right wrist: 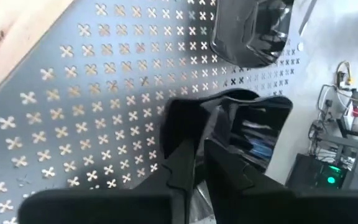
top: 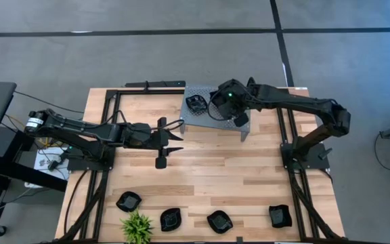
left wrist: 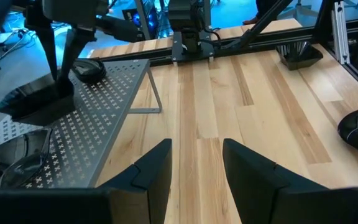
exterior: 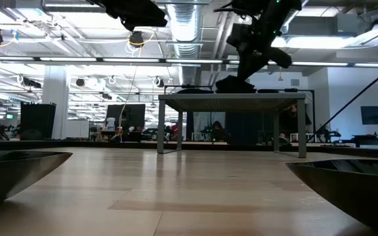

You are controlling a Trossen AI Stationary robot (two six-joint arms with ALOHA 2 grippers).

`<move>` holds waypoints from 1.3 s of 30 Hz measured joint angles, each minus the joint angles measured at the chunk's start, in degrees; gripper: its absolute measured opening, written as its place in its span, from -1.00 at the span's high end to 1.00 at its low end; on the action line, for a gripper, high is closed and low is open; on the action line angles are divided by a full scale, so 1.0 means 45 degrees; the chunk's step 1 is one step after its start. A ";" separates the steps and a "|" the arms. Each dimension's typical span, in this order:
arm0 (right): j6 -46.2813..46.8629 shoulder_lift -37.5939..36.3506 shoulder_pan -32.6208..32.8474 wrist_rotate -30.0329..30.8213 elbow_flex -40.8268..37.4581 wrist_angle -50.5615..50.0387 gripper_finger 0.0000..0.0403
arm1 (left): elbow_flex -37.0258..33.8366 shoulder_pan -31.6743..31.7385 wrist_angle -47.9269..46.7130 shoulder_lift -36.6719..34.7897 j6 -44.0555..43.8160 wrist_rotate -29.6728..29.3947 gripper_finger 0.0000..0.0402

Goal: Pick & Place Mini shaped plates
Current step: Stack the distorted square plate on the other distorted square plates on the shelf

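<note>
Pale wooden planks make up my table (top: 208, 169), and the grey perforated shelf (top: 202, 112) at its far edge is the landmark I place everything by. My right gripper (right wrist: 199, 163) hangs over that shelf with its fingers clamped on the rim of a small black plate (right wrist: 257, 127), held just above the metal; whether the plate's far edge already touches the shelf I cannot tell. Another plate (right wrist: 250, 31) already rests on the shelf just beyond the held one, and the overhead view shows it (top: 196, 104) toward the shelf's left end. Four more plates (top: 128, 201) wait in a row along the near edge of the table, well away from the shelf, with a small green plant (top: 136, 227) among them at the left. My left gripper (top: 170, 140) idles over bare wood beside the shelf's left end, its fingers apart and holding nothing. My worry is the release: I am pinching only the rim, so the plate may tilt or swing as I let go, and its glossy surface could skid across the metal. If I set it down too close to its neighbour, I judge the two could knock together or ride up on each other.
</note>
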 joint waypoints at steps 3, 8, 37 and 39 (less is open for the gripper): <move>0.0035 0.0000 0.0105 0.0066 0.0000 -0.0001 0.79 | 0.0000 0.0000 0.0004 -0.0004 -0.0219 0.0000 0.28; 0.0575 0.0000 0.0421 0.1788 0.0000 0.0003 0.77 | 0.0000 0.0000 0.0003 -0.0004 -0.0326 0.0000 0.28; 1.9838 -0.3283 0.9801 -0.0106 0.0286 -0.5985 0.82 | 0.0000 0.0000 0.0101 -0.0004 -0.0331 -0.0005 0.28; 2.1661 -0.3255 1.0816 -0.0145 -0.0414 -0.5822 0.83 | 0.0000 -0.0002 0.0100 -0.0004 -0.0332 -0.0003 0.28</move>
